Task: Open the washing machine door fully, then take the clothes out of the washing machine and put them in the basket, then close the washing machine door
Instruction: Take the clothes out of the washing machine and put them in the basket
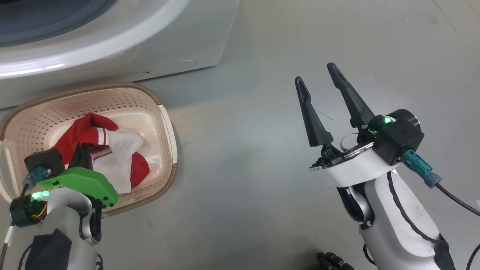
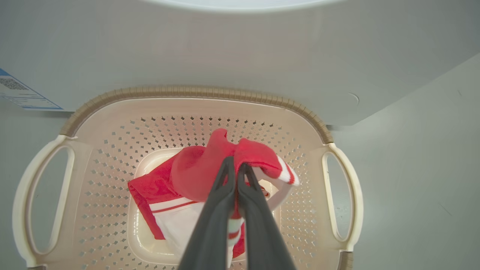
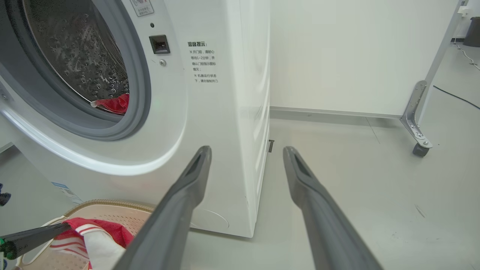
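Left gripper (image 2: 235, 164) has its fingers pressed together, clamped on a bunched fold of the red garment (image 2: 187, 176). The pinch sits above the middle of the basket (image 2: 195, 91). The garment's lower white-and-red part lies on the basket floor, and only the top fold is lifted. The cloth is inside the rim on all sides and nothing hangs over the edge.

Key relation: the garment is straight below the left fingertips, within the basket walls. Judged from this, letting go needs no sideways shift, only parting the fingers and lifting out. The basket's long axis runs handle to handle, parallel to the front of the washing machine (image 3: 210, 123), and the basket sits just beside the machine's base.

Right gripper (image 1: 315, 72) has its fingers spread wide and holds nothing. It hangs over bare floor (image 1: 243, 150), well apart from the basket, off the machine's front right corner.

A second red garment (image 3: 114, 103) lies in the drum (image 3: 75, 48), at the bottom by the grey seal (image 3: 140, 93). In the right wrist view it is up and to the left of the right fingers. Judgement: the unloading step is not finished. The right arm is free, but the left arm is closer to the opening, directly under it. Possible risk: the fold snags on the left fingers at release.
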`<state>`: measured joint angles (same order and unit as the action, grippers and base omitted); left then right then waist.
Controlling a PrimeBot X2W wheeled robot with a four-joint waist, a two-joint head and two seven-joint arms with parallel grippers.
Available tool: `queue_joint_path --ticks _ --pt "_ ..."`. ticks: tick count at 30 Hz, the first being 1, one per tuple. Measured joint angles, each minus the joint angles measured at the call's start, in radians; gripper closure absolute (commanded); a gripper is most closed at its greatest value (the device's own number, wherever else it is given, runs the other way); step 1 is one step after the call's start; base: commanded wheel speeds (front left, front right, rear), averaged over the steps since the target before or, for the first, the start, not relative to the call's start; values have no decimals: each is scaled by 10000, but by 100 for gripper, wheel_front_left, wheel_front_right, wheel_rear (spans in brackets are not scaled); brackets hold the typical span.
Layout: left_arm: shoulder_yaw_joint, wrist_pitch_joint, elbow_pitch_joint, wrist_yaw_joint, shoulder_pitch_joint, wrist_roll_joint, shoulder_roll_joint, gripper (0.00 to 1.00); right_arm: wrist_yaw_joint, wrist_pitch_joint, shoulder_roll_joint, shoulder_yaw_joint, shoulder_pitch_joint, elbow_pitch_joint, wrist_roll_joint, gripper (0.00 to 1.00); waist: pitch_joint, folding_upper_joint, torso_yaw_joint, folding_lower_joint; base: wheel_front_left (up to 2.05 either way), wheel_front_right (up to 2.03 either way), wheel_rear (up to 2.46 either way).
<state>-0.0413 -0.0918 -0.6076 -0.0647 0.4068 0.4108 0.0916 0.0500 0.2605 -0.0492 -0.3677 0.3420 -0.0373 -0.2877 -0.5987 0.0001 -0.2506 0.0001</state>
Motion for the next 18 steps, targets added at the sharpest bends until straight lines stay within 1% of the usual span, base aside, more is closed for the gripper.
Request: queue_joint_path --ticks 5,8,9,11,12,13,14,15,18 --pt "140 410 -947 23 352 209 13 100 -8 0 -2 -77 314 -6 -127 0 -535 0 -102 0 0 0 0" --pt "198 477 -1315 25 534 322 13 100 -12 0 -2 -96 413 -15 -128 0 -718 0 -153 0 0 0 0" --pt "205 474 -1381 44 641 345 12 98 -12 0 -2 -96 438 -23 -128 0 -758 0 -165 0 0 0 0" --pt "253 476 -1553 54 891 378 -4 79 -61 0 -2 -96 467 -40 -128 0 -804 0 -176 0 0 0 0" --pt "268 477 -1641 54 989 378 -6 72 -92 0 -2 -94 481 -65 -128 0 -809 0 -171 0 0 0 0" --pt "288 477 -1726 52 1058 378 -8 52 -96 0 -2 -92 492 -90 -128 0 -808 0 -165 0 0 0 0" --pt "297 477 -1841 52 1119 378 -8 11 -96 0 -2 -94 500 -117 -128 0 -801 0 -158 0 0 0 0" --pt "297 477 -1964 52 1159 378 -8 0 -96 0 -2 -90 512 -159 -128 0 -783 0 -150 0 0 0 0" --pt "288 431 -2247 54 1186 376 -25 0 -98 0 -2 -86 572 -251 -171 0 -666 0 -127 0 0 0 0"
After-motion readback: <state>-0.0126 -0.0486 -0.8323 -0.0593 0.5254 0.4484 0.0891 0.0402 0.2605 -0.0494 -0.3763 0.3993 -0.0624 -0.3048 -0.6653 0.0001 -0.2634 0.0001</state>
